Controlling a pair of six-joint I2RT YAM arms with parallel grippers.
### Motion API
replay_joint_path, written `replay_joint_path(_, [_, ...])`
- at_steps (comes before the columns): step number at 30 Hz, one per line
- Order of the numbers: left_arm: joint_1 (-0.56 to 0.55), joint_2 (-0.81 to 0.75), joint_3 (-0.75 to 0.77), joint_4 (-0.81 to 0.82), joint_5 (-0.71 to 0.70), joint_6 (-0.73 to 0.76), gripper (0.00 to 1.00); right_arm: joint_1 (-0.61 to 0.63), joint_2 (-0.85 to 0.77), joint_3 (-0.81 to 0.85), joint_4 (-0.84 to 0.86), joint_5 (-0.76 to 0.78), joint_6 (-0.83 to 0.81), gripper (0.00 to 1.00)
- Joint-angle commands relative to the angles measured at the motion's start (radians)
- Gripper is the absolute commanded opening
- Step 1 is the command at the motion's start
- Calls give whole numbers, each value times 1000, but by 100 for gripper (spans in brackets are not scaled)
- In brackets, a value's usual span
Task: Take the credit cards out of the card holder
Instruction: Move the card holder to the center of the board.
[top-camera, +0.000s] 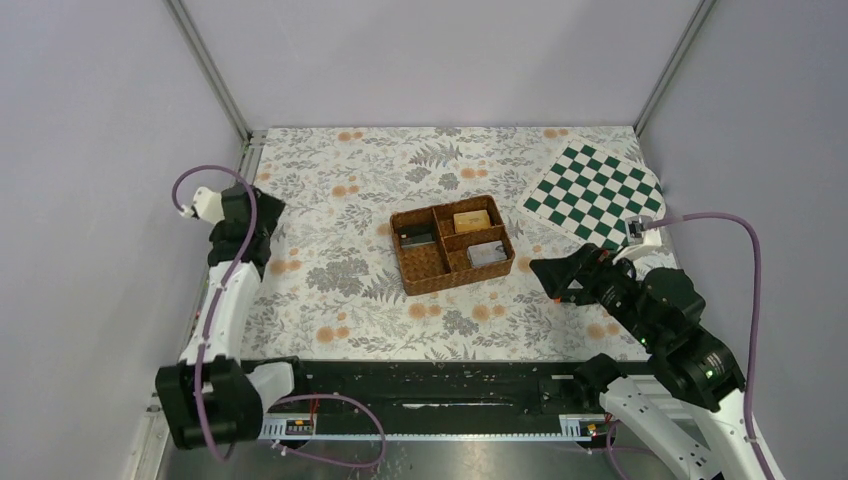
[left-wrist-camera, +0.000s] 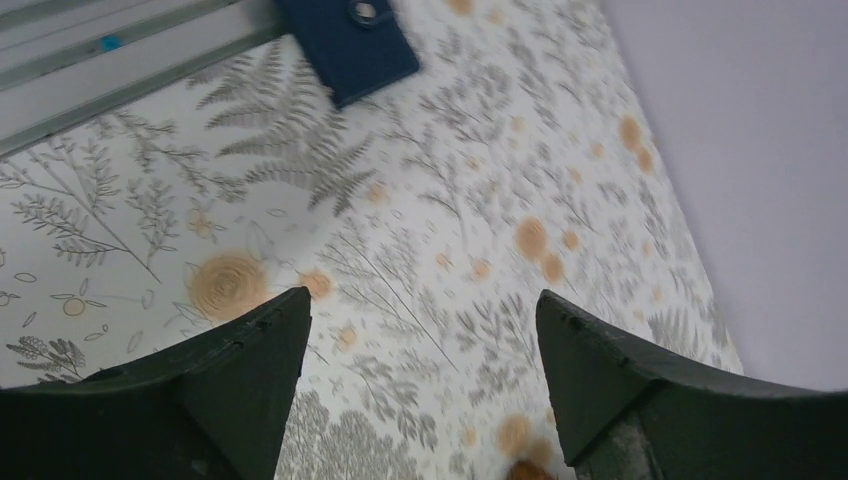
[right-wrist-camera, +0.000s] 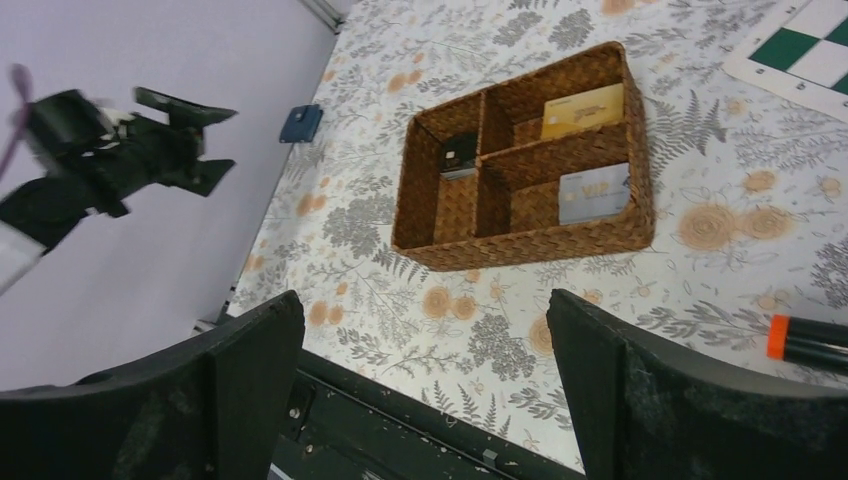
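The card holder (left-wrist-camera: 350, 40) is seen lying flat, navy side up, at the bench (top-camera: 330, 300) edge by the left wall, about 10 o'clock from the wicker tray (top-camera: 462, 279) (whether any card is inside cannot be told). The left gripper (left-wrist-camera: 422, 300) hangs near it, fingers apart and empty. The right gripper (right-wrist-camera: 422, 300), at 4 o'clock of the tray, is likewise held wide with nothing between. A low, flat approach may shove the holder against the rail (left-wrist-camera: 100, 70) rather than lift it. Three cards (right-wrist-camera: 583, 108) are seen in the tray. A chessboard (top-camera: 595, 190) and an orange-tipped marker (right-wrist-camera: 810, 340) are kept well apart from the holder.
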Motion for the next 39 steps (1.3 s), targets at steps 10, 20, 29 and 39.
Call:
replay_joint_path(10, [264,435,35,354,116,-295,73,-2,-8,-18,124,-4,43,94])
replay_joint_path(20, [353,736,178,388,264,-341,64,-2,8,-63,183,94,0,93])
replay_joint_path(29, [356,857,238,398,313,-358,53,-2,42,-81,231,128,-55,92])
replay_joint_path(39, [355,887,260,302,342,-327,7,-2,27,-86,241,125,-48,92])
